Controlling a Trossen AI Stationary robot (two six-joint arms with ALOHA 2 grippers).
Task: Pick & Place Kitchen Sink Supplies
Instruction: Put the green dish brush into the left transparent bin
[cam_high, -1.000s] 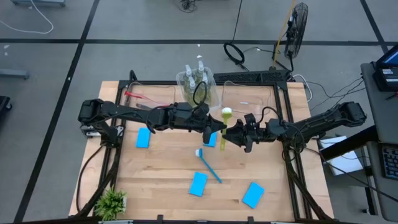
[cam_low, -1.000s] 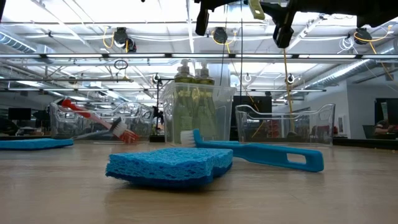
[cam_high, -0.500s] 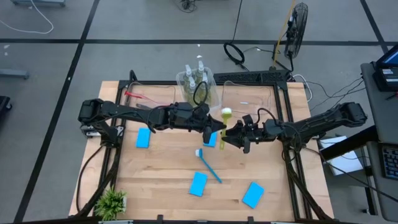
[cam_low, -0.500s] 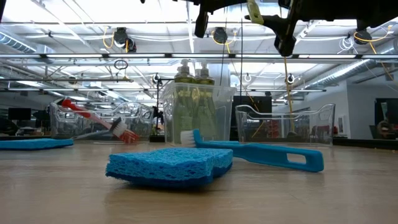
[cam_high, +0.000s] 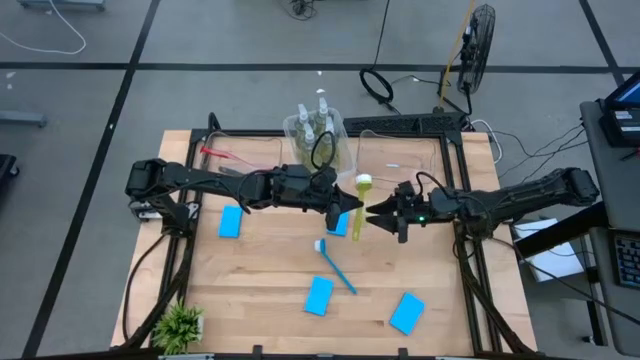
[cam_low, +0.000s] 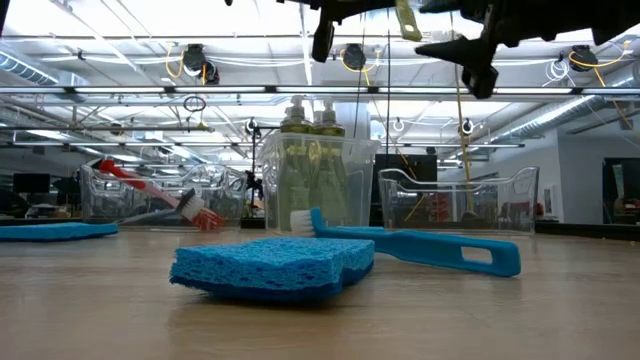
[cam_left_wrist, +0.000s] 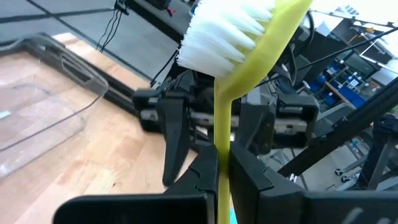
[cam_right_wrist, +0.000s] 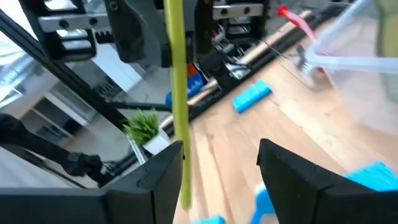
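Left claw (cam_high: 347, 208): fingers together, clamped on the handle of the yellow brush (cam_high: 361, 203), raised above the middle of the surface (cam_high: 260, 290).
Yellow brush: upright in that claw, white bristle head on top, handle hanging down below the fingers (cam_left_wrist: 249, 180).
Right claw (cam_high: 372, 212): just beside the left claw, facing it; its fingers (cam_right_wrist: 292, 177) stand apart, both short of the brush handle, and do not touch it.
Sponge under the claws (cam_high: 338, 223): light blue, flat on the wood, partly covered by the left claw.
Blue brush (cam_high: 336, 265): lies on the surface a little nearer the front edge than the claws, bristle end toward them.
Other sponges: one (cam_high: 230, 222) under the left arm, two near the front edge (cam_high: 319, 295) (cam_high: 407, 313).
Bins beyond the claws: a clear bin (cam_high: 322, 140) holds soap bottles (cam_high: 312, 122); a second clear bin (cam_high: 400, 165) sits behind the right claw; a third (cam_high: 235, 160) holds a red brush (cam_high: 222, 156).
Plant (cam_high: 180, 325): front corner on the left arm's side, well apart from both claws.
In the way: nothing stands between the claws except the brush handle.
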